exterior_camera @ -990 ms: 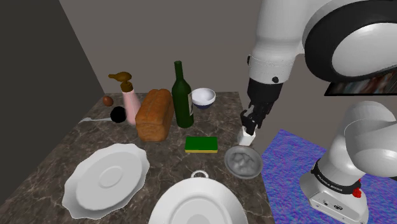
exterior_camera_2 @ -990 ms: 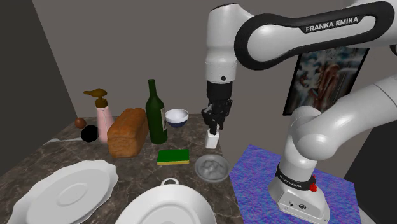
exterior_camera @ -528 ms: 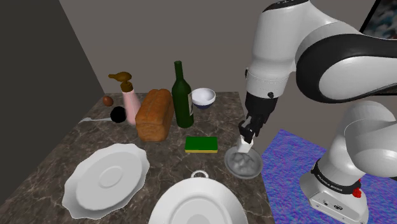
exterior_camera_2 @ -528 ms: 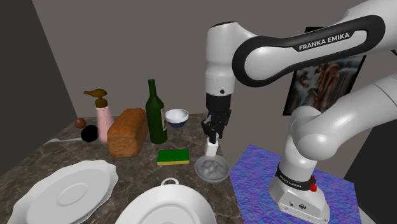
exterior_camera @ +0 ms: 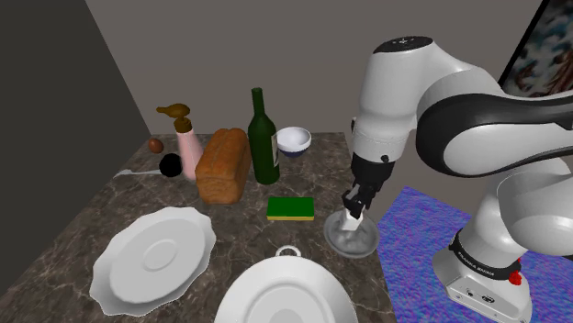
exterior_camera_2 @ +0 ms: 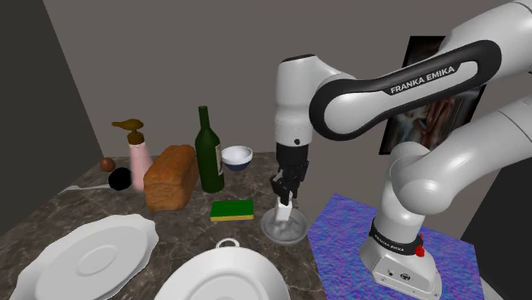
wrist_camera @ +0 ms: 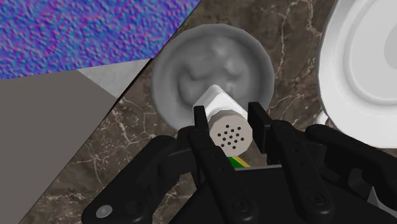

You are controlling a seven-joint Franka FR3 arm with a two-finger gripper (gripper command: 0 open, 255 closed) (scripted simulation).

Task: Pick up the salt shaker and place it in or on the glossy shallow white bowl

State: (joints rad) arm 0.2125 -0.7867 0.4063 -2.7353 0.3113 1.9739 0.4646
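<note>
My gripper [wrist_camera: 229, 119] is clamped on the white salt shaker [wrist_camera: 219, 105], held upright with its base low over the middle of the shallow grey bowl [wrist_camera: 167, 76]; I judge a short, plumb descent, then a release only once it seats, best avoids toppling.

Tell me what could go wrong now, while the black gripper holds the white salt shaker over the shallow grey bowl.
1. The shallow grey bowl has an uneven floor, so the white salt shaker, clasped in the black gripper, may topple or roll out once released.
2. That bowl sits near the edge of the dark marble table; pressing down too far might push it toward that edge.
</note>
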